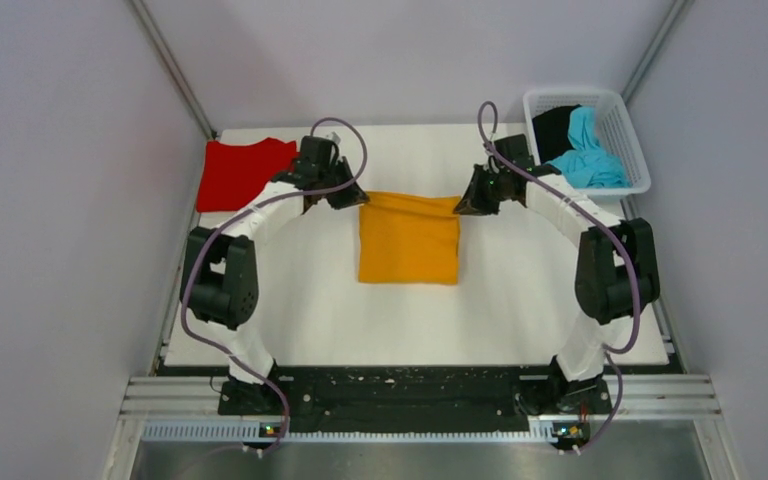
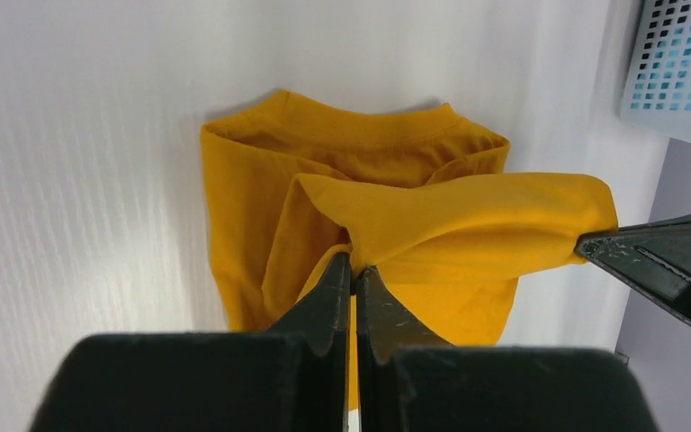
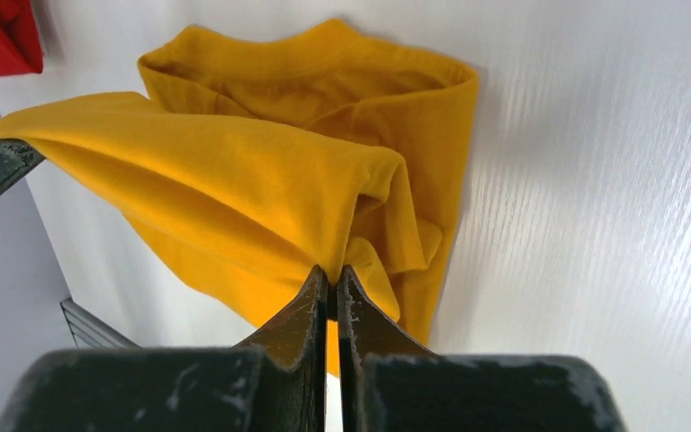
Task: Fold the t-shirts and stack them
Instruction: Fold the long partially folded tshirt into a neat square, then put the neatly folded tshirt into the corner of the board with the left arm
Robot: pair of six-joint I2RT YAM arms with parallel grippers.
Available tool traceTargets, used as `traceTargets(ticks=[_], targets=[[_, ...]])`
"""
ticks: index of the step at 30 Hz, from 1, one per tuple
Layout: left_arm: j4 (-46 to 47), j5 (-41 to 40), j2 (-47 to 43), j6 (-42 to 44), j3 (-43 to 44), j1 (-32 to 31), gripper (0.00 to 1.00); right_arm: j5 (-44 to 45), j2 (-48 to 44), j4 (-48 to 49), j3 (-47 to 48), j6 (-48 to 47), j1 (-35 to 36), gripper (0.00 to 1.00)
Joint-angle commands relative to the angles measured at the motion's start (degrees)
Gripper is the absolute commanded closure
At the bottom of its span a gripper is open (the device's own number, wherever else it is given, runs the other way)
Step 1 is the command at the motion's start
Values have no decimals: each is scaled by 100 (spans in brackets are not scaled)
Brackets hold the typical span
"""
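Note:
The orange-yellow t-shirt (image 1: 409, 238) lies partly folded in the middle of the white table, its far edge lifted. My left gripper (image 1: 354, 200) is shut on its far left corner, seen in the left wrist view (image 2: 354, 266). My right gripper (image 1: 463, 207) is shut on its far right corner, seen in the right wrist view (image 3: 331, 277). The edge hangs taut between them above the collar (image 2: 360, 130). A folded red t-shirt (image 1: 242, 172) lies at the far left. The cyan-blue t-shirt (image 1: 588, 150) and the black t-shirt (image 1: 554, 126) lie in the basket.
The white mesh basket (image 1: 628, 140) stands at the far right corner of the table, and shows in the left wrist view (image 2: 675, 72). Grey walls close in both sides. A black rail (image 1: 410, 385) runs along the near edge.

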Motion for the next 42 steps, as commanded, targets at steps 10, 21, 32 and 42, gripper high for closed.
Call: traceTargets(ticks=[10,21,32,42], targets=[[-195,50,1221,106,1346,261,65,325,1388,331,1342,-2,-219,55],[-95,758,520,98,989,200,1,-251,392,215,851,-276,-214,7],[-268,838,70,919,-165,192,1,-1472,-1316,1192,-1370,-199,-77,1],[-300,583,840,1104,-23,86,5,-272,-2602,409,-2065,-491,-78,1]])
